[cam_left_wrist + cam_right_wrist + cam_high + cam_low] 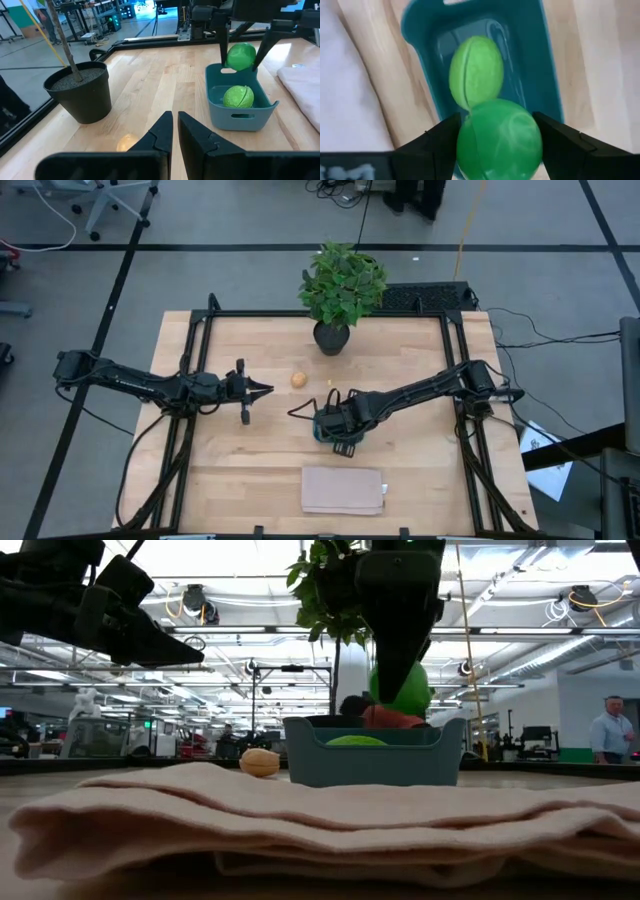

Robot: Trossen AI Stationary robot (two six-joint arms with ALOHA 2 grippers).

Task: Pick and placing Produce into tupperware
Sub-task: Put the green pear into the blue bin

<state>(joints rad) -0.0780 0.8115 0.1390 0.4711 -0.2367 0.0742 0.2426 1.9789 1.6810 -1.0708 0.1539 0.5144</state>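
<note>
The teal tupperware (322,432) (218,107) stands on the table, right of centre. The yellow-green oblong fruit (476,70) (238,96) lies on its floor. My right gripper (499,131) (336,423) hovers over the tupperware, shut on the bright green ball (499,142) (241,56). The tan-orange egg-like piece (298,379) (260,762) rests on the wood to the tupperware's far left. My left gripper (262,390) (175,131) hangs shut above the table, just left of the egg-like piece. My right gripper pinches the green ball across its widest part (465,142), one finger (437,145) on each side. The fingers come from above, pointing down. The ball is lifted clear and sits just above the tupperware's rim (375,728), over the oblong fruit.
A potted leafy plant (340,290) stands near the table's far edge. A folded beige cloth (343,490) lies by the near edge, in front of the tupperware. A black frame (200,330) borders the table. Bare wood (240,470) spreads at the near left.
</note>
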